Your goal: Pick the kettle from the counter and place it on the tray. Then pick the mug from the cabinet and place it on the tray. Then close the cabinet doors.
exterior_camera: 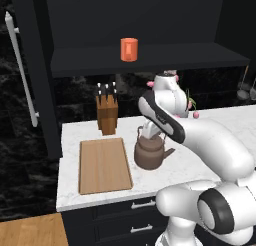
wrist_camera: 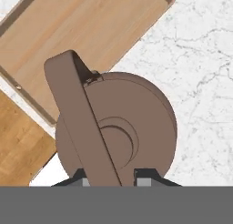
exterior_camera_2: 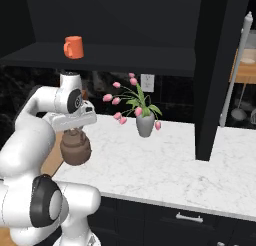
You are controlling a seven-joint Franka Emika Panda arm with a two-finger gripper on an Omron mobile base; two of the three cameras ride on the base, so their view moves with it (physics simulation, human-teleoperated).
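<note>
Hand view, looking down along the gripper (wrist_camera: 109, 175): the two fingers (wrist_camera: 144, 176) stand on either side of the arched handle of the kettle (wrist_camera: 136, 123) and appear clamped on it, the handle running as a long diagonal bar from the fingers up toward the upper left. Just beyond the kettle body, in that same direction, lies the tray (wrist_camera: 82, 32), its near rim passing close under the kettle's edge; white marble desk (wrist_camera: 200, 82) fills the right side and wooden floor shows at the lower left past the desk edge. Left base view: the kettle (exterior_camera: 150, 154) sits or hangs just beside the tray (exterior_camera: 104, 165), to its right, spout pointing away from it; whether its base touches the desk (exterior_camera: 200, 160) cannot be told. The coming move is judged a short sideways carry leftward over the tray's raised rim, which the base must clear. The tray is bare, with the knife block (exterior_camera: 106, 112) behind it and the desk's front edge near. The mug (exterior_camera: 129, 49) stands on the cabinet (exterior_camera: 150, 60) shelf above; a flower vase (exterior_camera_2: 145, 124) stands well apart to the right.
</note>
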